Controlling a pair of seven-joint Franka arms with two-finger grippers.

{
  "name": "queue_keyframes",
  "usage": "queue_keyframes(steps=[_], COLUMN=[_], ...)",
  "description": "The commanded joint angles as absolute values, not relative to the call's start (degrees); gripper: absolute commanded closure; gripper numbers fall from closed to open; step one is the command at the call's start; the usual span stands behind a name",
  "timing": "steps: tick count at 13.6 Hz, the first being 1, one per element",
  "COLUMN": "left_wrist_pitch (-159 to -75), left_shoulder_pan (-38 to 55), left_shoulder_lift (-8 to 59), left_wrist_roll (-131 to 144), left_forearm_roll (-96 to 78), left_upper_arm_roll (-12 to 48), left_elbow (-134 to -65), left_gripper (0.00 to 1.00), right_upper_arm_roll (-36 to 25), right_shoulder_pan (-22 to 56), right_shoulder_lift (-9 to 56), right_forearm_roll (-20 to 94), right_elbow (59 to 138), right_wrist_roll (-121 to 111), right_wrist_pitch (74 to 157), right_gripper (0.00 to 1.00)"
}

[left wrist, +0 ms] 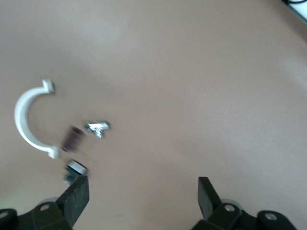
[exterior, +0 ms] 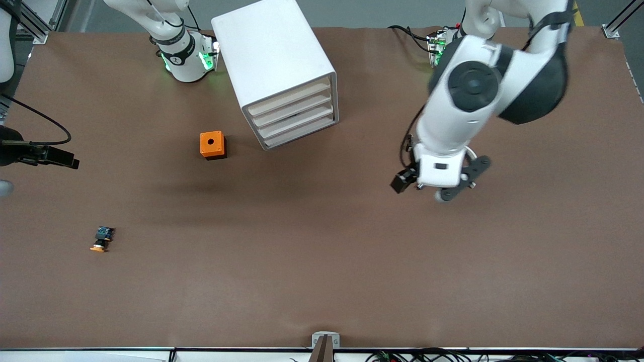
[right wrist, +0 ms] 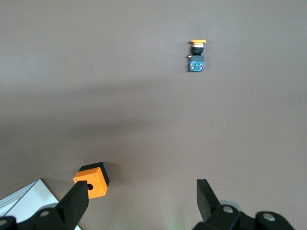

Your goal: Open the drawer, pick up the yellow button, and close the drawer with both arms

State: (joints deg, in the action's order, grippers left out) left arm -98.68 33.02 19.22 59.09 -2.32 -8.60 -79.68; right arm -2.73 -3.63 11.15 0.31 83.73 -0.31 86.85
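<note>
Robotics lab: brown-covered table (exterior: 322, 281), alu framing (exterior: 35, 22), loose cables (exterior: 427, 356).

The left gripper (left wrist: 143, 195) hangs over bare brown table (left wrist: 201, 81), its two black fingers (left wrist: 76, 196) spread wide with nothing between them. Just off the tip of one finger lies a small cluster of loose parts: a white half-ring clamp (left wrist: 28, 120) lying flat, a short dark cylindrical piece (left wrist: 73, 137) beside it, a small shiny metal piece (left wrist: 98, 128) close to that, and a small dark part with a pale face (left wrist: 75, 169) nearest the fingertip. None of these parts touches the gripper.
</note>
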Motion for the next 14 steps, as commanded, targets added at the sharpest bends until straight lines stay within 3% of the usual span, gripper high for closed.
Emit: queue_keyframes(steps=[1, 6, 8, 14], left_wrist_pitch=[-94.24, -86.50, -84.47, -86.65], left_shoulder_pan=[28.06, 18.83, 10.77, -2.19], left_shoulder_lift=[14.34, 7.57, 4.32, -7.63], left_wrist_roll=[48.47, 33.50, 24.75, 12.76], left_forearm_roll=[-1.23, -1.32, -1.41, -1.06], left_upper_arm_roll=[-8.17, -7.13, -1.35, 8.25], left_elbow=[-80.95, -81.30, -83.22, -95.43], left_gripper=[0.00, 0.00, 0.00, 0.00], right_upper_arm_roll=[-2.46, -2.55, -2.11, -2.29], right_shoulder_pan=[-3.25, -3.87, -3.17, -2.11], right_shoulder_lift=[10.55, 10.11, 9.50, 4.93], right_forearm_roll=[-0.27, 0.26, 0.17, 0.18], right_elbow=[81.84, 79.29, 77.70, 80.42], right_wrist_roll=[0.88, 0.79, 1.06, 0.97], right_wrist_pitch=[86.40, 82.91, 77.71, 76.02], right_gripper=[0.00, 0.00, 0.00, 0.00])
